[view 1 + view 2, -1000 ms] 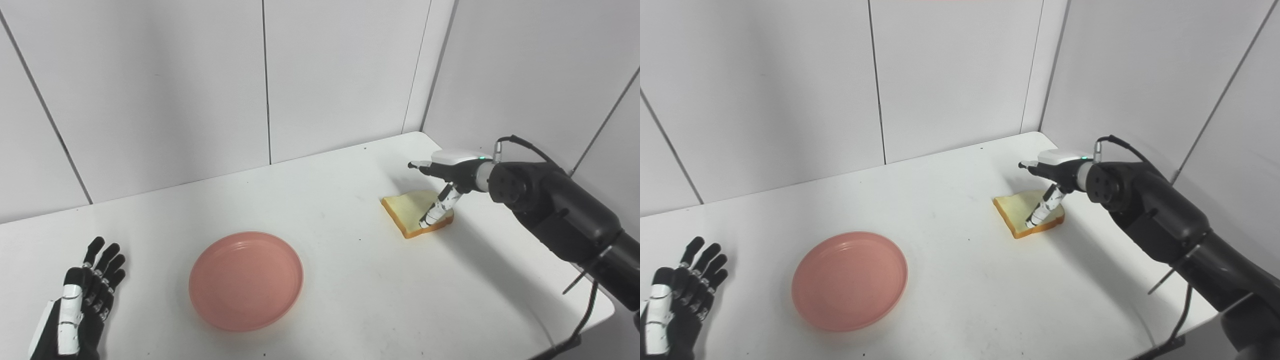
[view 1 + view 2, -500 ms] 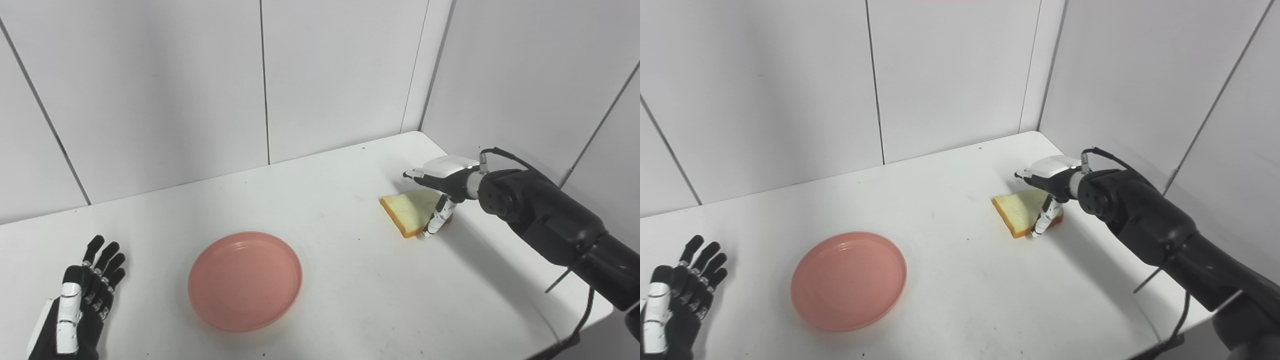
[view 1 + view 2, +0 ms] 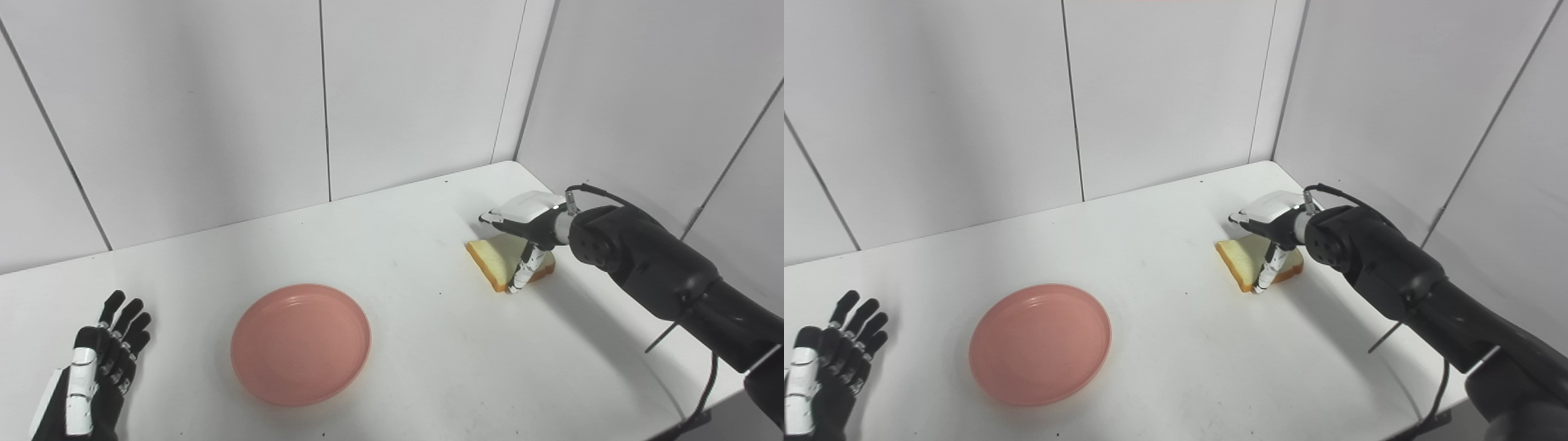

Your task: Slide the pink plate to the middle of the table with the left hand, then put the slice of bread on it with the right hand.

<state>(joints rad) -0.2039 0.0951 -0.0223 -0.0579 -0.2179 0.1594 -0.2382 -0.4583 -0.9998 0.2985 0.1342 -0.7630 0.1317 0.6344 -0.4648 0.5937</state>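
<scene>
The pink plate (image 3: 300, 343) lies on the white table (image 3: 429, 343), left of its middle. The slice of bread (image 3: 493, 260) lies flat near the table's right side. My right hand (image 3: 527, 220) is right over the bread, with fingers stretched out to the left above it and the thumb (image 3: 520, 275) pointing down at the slice's near edge. The fingers are apart and the bread rests on the table. My left hand (image 3: 98, 367) is open and empty, palm facing right, at the table's front left, well left of the plate.
White panel walls (image 3: 398, 92) close the table at the back and on the right. The table's right edge (image 3: 686, 373) runs just under my right forearm.
My right hand has moved left and come lower over the bread, and its thumb has shifted from the slice's top to its near edge. The plate, bread and left hand stayed put.
</scene>
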